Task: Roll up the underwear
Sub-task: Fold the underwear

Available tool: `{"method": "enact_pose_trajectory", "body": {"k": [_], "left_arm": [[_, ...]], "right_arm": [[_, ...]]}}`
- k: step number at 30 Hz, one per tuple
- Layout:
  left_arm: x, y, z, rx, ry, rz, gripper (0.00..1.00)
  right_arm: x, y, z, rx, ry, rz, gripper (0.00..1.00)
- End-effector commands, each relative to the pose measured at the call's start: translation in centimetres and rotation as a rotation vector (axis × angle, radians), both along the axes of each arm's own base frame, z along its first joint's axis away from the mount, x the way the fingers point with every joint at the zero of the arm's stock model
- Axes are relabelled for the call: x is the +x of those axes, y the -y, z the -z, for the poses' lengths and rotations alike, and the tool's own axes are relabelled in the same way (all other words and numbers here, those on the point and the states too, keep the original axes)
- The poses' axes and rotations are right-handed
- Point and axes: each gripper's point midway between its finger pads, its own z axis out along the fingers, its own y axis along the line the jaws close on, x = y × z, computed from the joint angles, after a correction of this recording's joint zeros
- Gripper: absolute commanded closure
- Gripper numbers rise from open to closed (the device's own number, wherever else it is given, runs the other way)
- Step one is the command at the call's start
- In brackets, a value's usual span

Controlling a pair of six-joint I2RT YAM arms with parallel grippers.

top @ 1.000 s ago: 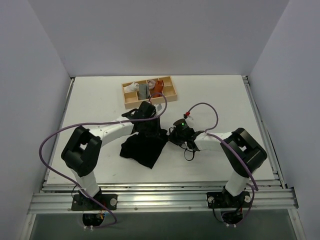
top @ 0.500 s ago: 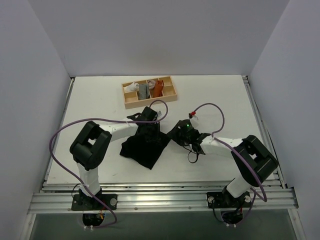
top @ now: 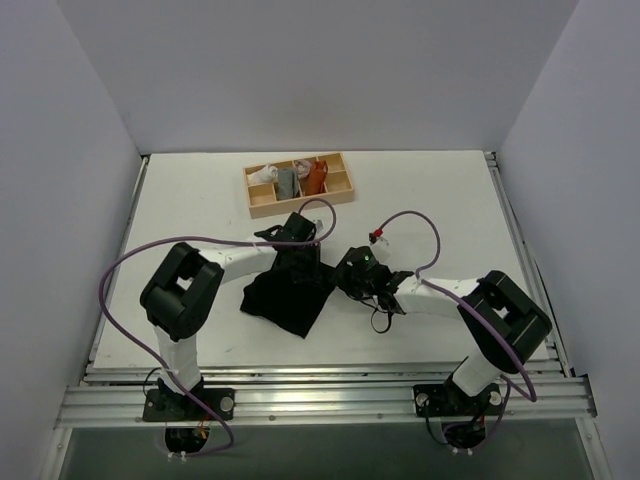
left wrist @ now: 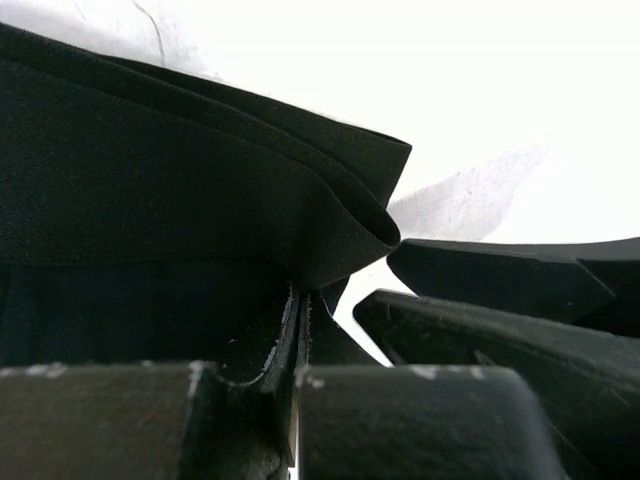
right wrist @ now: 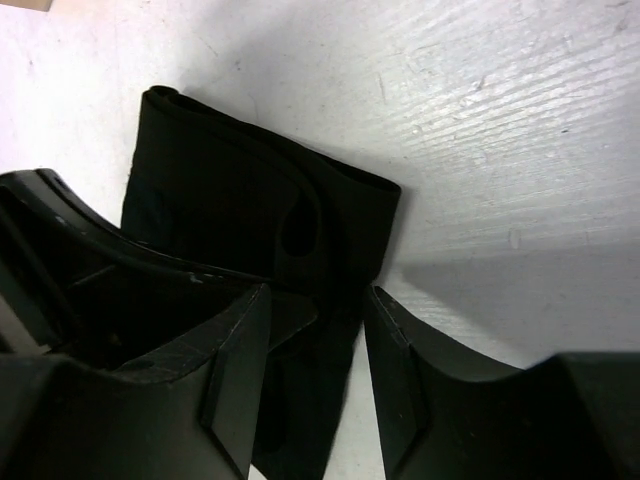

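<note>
Underwear (top: pixel 285 300): black cloth lying mid-table (top: pixel 450 200), a little toward 9 o'clock of the centre; not yet rolled, folded over in loose layers.
Right gripper (right wrist: pixel 318 300): at the garment's 3 o'clock edge, fingers spread, one on each side of a corner of the cloth; it grips nothing.
Left gripper (left wrist: pixel 298 310): at the garment's 12 o'clock edge, fingers pressed together with a doubled fold of the black cloth pinched between them.
Tray (top: pixel 270 208): wooden, well apart at 12 o'clock of the garment, with small white, grey and orange-brown cloth rolls (top: pixel 295 178) in its compartments.
Step in hand: probably squaring the fold, so there is a clean edge to start the roll from.
Doing it well, right side: lower the spread fingers until they straddle every layer at the corner, then close; catching only the top layer would pull the fold open.
Doing it well, left side: hold the pinch firm and low while the other side takes hold, so the far edge stays taut and straight.
Doing it well, together: move both ends at one pace, with the cloth grazing the table, or the roll will come out slanted.
Risk: the cloth is limp and may bunch between the two grippers.
</note>
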Motion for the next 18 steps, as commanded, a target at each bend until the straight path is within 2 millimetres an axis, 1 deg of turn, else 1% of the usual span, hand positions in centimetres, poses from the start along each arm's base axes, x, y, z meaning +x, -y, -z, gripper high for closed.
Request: {"method": "enact_pose_trajectory", "body": {"k": [1,2,3,5,6,7,10,13,14,16,17,18], "left_arm": [[2.1,1.0,-2.7,-0.023,0.09,-0.023,0.98],[2.3,0.8,-2.9,-0.016,0.101,-0.035,0.98],[2.5,0.7,-3.5,-0.02,0.114,-0.043,0.98],[2.6,0.6,-3.9,-0.016,0.122,-0.05,0.98],[2.7,0.5,-4.2,-0.014,0.127,-0.053,0.98],[2.7,0.5,-4.3,-0.014,0.13,-0.053,0.98],[3.0,0.5,-4.6,-0.008,0.133,-0.057,0.98],[3.2,0.6,-4.9,-0.012,0.139,-0.065,0.98],[3.4,0.7,-5.2,-0.012,0.145,-0.068,0.98],[3.5,0.7,-5.3,-0.011,0.146,-0.071,0.98],[3.6,0.7,-5.3,-0.011,0.146,-0.071,0.98],[3.7,0.8,-5.4,-0.011,0.147,-0.072,0.98]], "right_arm": [[1.2,0.8,-0.9,-0.028,0.037,0.064,0.64],[1.5,1.1,-1.8,-0.023,0.053,0.081,0.66],[1.6,1.4,-2.2,-0.029,0.062,0.094,0.68],[1.9,2.2,-2.8,-0.04,0.077,0.115,0.76],[2.2,2.4,-2.8,-0.041,0.08,0.118,0.78],[2.5,2.7,-2.8,-0.041,0.079,0.124,0.82],[3.1,2.5,-2.7,-0.044,0.078,0.105,0.9],[3.6,2.1,-2.7,-0.026,0.085,0.095,0.92],[3.7,2.1,-2.3,-0.03,0.074,0.092,0.92],[4.2,1.8,-2.1,-0.025,0.074,0.083,0.93],[4.3,1.9,-1.4,-0.037,0.061,0.081,0.93],[4.3,1.6,-1.2,-0.036,0.056,0.074,0.93]]}}
